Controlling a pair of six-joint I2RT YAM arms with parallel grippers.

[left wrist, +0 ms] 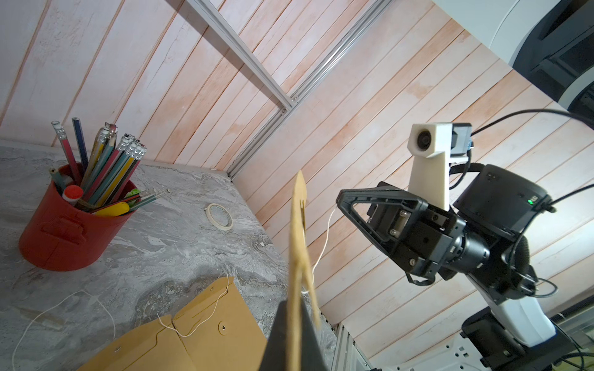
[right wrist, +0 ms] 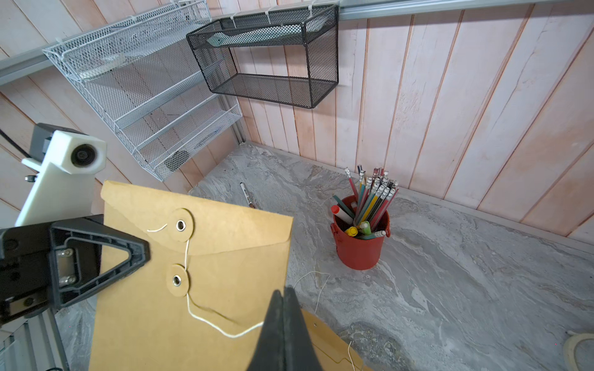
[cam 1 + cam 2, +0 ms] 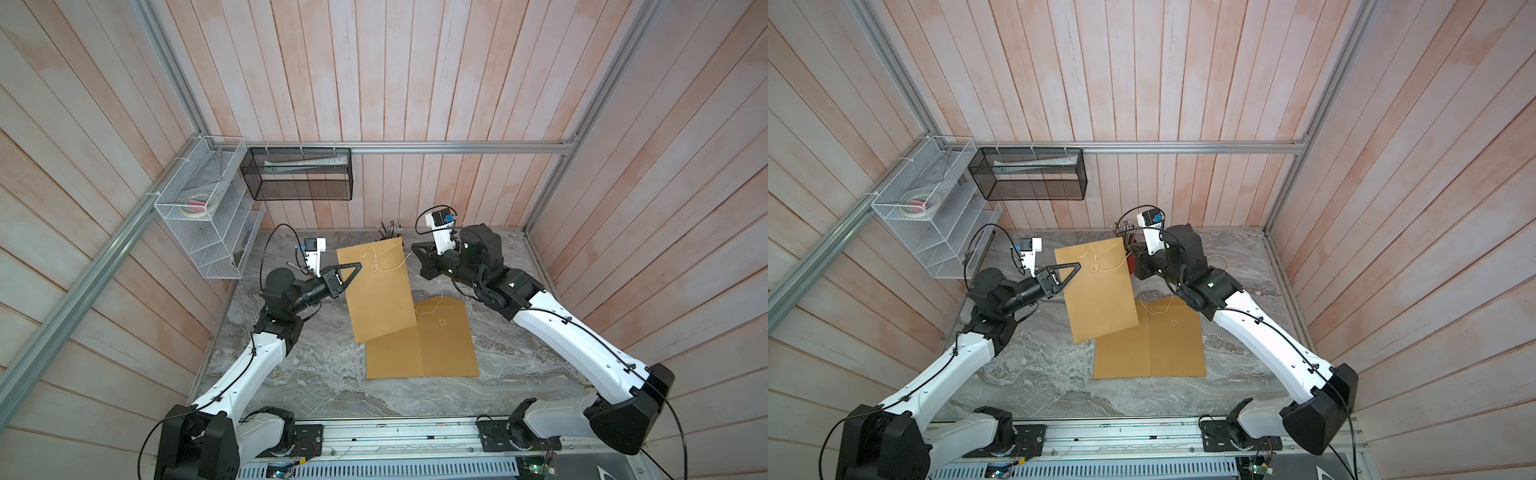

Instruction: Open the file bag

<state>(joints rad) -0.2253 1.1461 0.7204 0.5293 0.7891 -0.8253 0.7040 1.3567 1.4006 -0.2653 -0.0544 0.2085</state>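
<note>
The file bag point(image 3: 380, 291) is a brown kraft envelope with two round paper buttons and a thin white string point(image 2: 225, 331). It hangs in the air over the middle of the counter point(image 3: 311, 374), tilted, with its flap end toward the back wall. The flap lies folded down, and the string runs from the upper button to the lower one and off sideways.

The left pincer point(image 3: 360, 265) is pressed together on the bag's edge beside the buttons, its arm reaching up and inward from the left base. The right pincer point(image 2: 284, 290), closed tight, pinches the string just off the opposite edge, with its arm bent in from the right.

Below the bag, two more brown envelopes point(image 3: 446, 336) lie flat on the grey marbled counter. A red pot point(image 2: 360, 247) of pencils stands near the back wall, and a tape roll point(image 1: 219, 216) lies apart from it. The pale pink plank walls carry a white wire rack point(image 3: 203, 216) and a black mesh basket point(image 3: 299, 174).
</note>
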